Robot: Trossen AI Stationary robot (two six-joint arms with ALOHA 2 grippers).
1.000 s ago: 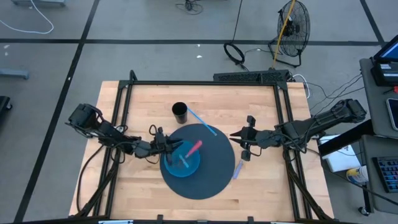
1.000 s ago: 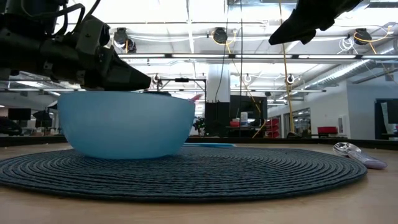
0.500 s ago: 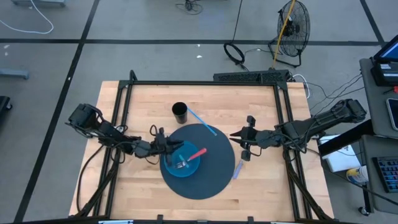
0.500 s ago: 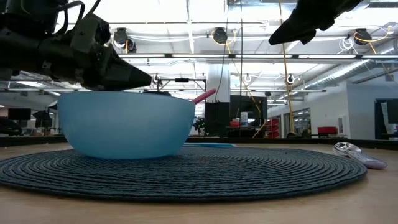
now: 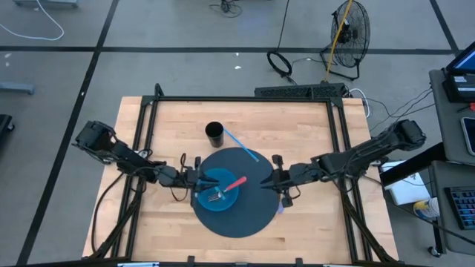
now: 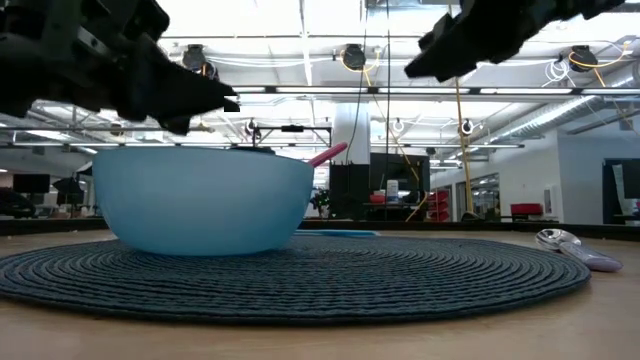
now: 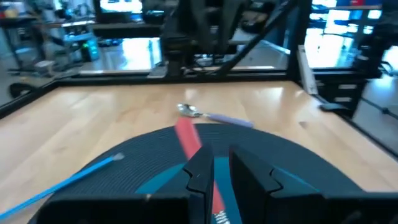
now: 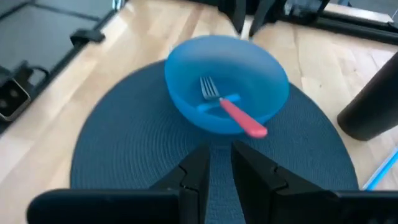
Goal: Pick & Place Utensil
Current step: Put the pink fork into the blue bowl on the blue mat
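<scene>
Table [image 5: 312,126] | fork [image 8: 231,109] in bowl [image 8: 186,81] | left hand [image 5: 194,178] at rim, narrow gap, empty | right hand [image 5: 276,180] likewise

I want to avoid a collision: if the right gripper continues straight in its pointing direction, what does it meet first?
Probably the blue bowl holding the fork; the right gripper points at it across the mat, though height is unclear.

Smooth plastic bowl [image 8: 227,81] on ribbed woven mat [image 8: 124,155], pale wood table [image 5: 319,148].
</scene>
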